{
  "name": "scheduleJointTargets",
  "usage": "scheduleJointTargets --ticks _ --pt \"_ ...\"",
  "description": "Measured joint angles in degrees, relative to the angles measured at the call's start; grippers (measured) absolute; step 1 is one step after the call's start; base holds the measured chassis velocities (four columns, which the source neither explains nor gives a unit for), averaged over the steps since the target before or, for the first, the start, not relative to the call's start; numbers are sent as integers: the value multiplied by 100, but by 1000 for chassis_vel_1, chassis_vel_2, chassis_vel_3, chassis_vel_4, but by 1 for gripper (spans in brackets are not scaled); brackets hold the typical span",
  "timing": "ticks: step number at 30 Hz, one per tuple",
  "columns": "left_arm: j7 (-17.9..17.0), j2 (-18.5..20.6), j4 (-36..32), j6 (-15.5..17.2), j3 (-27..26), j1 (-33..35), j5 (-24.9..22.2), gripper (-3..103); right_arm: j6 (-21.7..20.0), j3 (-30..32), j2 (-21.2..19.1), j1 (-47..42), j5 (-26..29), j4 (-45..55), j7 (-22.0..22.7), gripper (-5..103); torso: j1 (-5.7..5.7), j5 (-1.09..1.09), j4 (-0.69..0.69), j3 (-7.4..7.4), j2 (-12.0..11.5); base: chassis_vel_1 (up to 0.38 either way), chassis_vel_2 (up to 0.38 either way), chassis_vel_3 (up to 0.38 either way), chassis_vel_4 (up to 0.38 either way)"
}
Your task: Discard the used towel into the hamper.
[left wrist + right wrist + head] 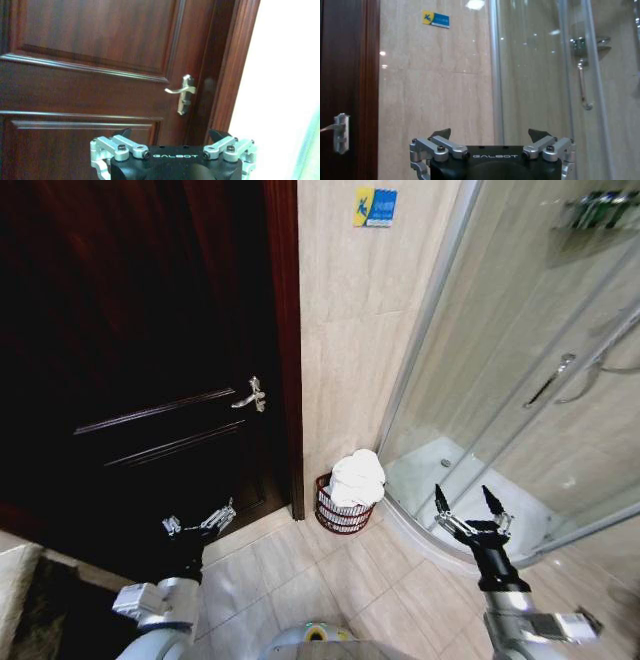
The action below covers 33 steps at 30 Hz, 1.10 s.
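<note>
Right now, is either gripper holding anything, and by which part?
Nothing is held. The left gripper and right gripper are both open and empty; the white towel already sits in the hamper.

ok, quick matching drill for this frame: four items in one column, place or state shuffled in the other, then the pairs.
Items:
1. towel
2. hamper
3. left gripper
4. right gripper

Place or state:
A. open, in front of the dark door
B. on the floor against the tiled wall
C. open, beside the shower glass
D. heaped in the basket, bulging above the rim

Pairs: 1-D, 2-B, 3-A, 4-C
</note>
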Motion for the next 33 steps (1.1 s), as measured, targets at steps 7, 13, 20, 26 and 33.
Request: scheduleJointTargets --ticks 7,13,20,26,33 --pt "0 0 0 0 0 0 0 100 4 -1 0 2 0 -4 0 100 0 0 1 0 0 0 0 0 0" --pt "0 0 0 0 0 0 0 100 5 -1 0 2 0 -7 -1 100 0 0 1 0 0 0 0 0 0" --pt "0 0 0 0 0 0 0 100 5 -1 0 2 0 -9 -2 100 0 0 1 0 0 59 54 54 58" --pt "0 0 0 0 0 0 0 100 5 -2 0 3 -1 -9 -2 100 0 0 1 0 0 91 80 88 97" --pt "0 0 0 0 0 0 0 100 5 -2 0 3 -1 -9 -2 100 0 0 0 0 0 115 106 99 104"
